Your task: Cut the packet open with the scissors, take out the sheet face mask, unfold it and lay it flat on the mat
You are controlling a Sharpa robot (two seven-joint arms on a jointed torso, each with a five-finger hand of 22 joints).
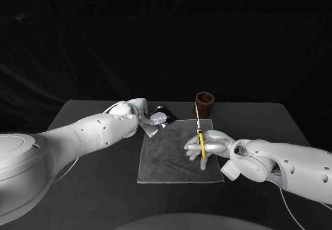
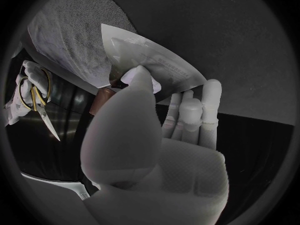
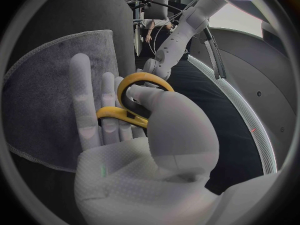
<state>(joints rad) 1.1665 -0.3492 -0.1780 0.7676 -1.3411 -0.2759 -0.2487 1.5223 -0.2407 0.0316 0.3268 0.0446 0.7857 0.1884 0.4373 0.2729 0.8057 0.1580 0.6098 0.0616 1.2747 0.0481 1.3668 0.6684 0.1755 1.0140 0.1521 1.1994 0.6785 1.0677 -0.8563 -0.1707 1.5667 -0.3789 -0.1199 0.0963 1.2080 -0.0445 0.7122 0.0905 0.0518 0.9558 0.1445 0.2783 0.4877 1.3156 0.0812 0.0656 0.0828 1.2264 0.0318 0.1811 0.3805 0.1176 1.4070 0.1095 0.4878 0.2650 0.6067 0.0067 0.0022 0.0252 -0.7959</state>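
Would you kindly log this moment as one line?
left hand holds packet | right hand holds scissors over mat | brown cup beyond mat

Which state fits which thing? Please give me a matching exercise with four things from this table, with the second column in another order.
Things:
1. packet
2. scissors
3. brown cup
4. mat

States:
a. lies flat on the table
b. held in the right hand
c. stands upright at the mat's far edge
d. held in the left hand

Pairs: 1-d, 2-b, 3-c, 4-a
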